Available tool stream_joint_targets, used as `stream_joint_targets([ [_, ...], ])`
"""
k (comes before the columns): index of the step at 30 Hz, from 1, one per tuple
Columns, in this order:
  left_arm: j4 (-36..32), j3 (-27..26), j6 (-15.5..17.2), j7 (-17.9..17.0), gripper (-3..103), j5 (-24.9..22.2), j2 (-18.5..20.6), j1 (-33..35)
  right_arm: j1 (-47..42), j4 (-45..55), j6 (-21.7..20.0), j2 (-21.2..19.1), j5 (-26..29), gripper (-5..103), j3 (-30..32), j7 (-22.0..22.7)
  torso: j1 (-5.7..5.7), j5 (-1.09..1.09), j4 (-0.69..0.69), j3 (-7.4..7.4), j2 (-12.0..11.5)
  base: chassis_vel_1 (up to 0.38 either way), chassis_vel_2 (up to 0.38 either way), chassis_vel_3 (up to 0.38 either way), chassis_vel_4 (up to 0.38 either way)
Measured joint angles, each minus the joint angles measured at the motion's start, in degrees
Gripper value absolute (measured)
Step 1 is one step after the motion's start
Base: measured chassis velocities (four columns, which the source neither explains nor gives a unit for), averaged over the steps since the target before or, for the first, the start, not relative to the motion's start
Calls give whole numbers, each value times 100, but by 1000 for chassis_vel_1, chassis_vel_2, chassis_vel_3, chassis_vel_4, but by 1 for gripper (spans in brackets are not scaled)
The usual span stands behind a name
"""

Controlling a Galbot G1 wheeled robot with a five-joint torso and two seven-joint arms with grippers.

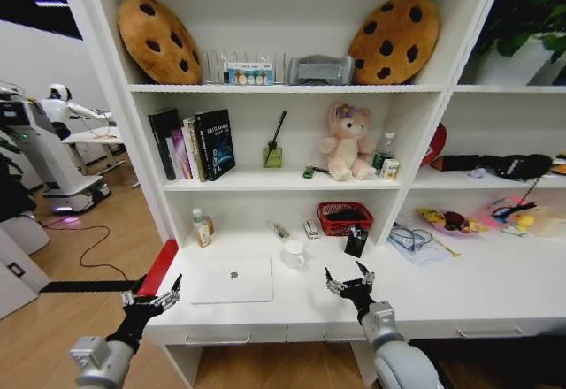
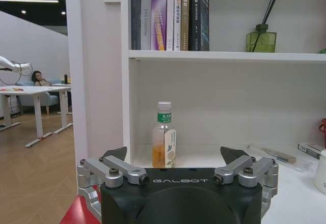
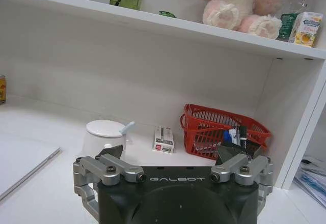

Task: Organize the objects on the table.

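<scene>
Fingers spread on my left end effector (image 1: pixel 152 299) and right end effector (image 1: pixel 350 281) (nothing grasped), both poised over the worktop (image 1: pixel 495 292) front edge, laptop (image 1: pixel 233 279) lying between them.

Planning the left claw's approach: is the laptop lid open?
No, the laptop lies closed and flat on the table, logo up.

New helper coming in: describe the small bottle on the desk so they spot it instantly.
Start at the closed silver laptop on the white desk. Behind its far left corner, against the shelving's side wall, stands the small clear bottle. Its white cap, amber liquid and upright stance mark it out.
</scene>
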Motion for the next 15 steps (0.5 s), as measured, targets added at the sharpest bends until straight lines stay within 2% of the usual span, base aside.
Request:
stream_joint_targets([
  [8,0,0,0,3,100,0,0,0,-61,20,-10,-1,15,100,3,-37,-2,1,-1,0,1,212,-233,-238,246],
  [15,0,-1,0,2,100,0,0,0,-104,20,-7,-2,10,100,-1,-96,-1,0,-1,0,1,319,-321,-331,331],
])
